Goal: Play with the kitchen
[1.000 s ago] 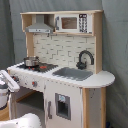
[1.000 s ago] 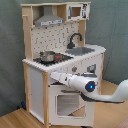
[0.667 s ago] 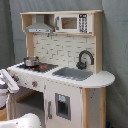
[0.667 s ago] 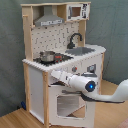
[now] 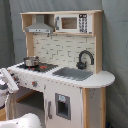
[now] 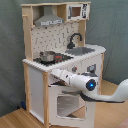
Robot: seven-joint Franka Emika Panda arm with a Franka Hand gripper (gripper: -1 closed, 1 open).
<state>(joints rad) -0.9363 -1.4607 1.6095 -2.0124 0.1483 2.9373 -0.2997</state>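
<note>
Claw (image 6: 54,75) at kitchen (image 6: 60,45) front.

White and light-wood kitchen (image 5: 75,95) (image 6: 37,85), grey hood (image 5: 39,28) (image 6: 49,20), black faucet (image 5: 84,59) (image 6: 75,39).

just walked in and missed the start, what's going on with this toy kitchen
A robot arm is reaching toward the front of a toy kitchen, at the level of the knob panel just below the stovetop. In the second exterior view the oven door hangs slightly open beneath the arm. A small pot sits on the stovetop, and the sink and black faucet are untouched. The arm is not gripping anything.
</note>
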